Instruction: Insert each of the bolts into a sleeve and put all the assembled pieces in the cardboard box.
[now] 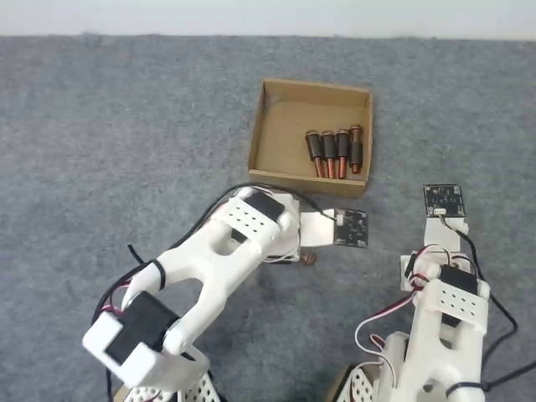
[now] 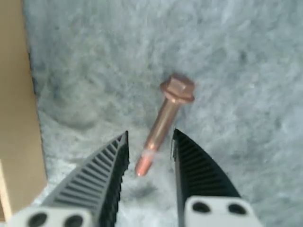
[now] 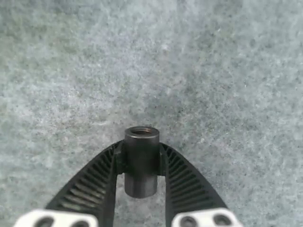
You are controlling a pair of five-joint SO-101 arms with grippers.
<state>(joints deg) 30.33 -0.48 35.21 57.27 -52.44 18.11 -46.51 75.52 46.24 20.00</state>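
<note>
Grasping a black sleeve (image 3: 141, 163) is the right gripper (image 3: 140, 147); the left gripper (image 2: 150, 136), half open, straddles a copper bolt (image 2: 165, 120).

The desk (image 1: 100, 109) has a grey top with a short, fuzzy pile, like carpet or felt, with lighter and darker flecks mixed all through it. In the high view this grey runs out to the left, right and near edges of the picture. On the far side it ends in a straight line, and beyond that lies a pale, plain band (image 1: 251, 15) — whether wall or something else cannot be told. Seen close in both wrist views, the pile looks soft and uneven in tone — in the left wrist view a darker patch (image 2: 71, 118) lies on it.
</note>
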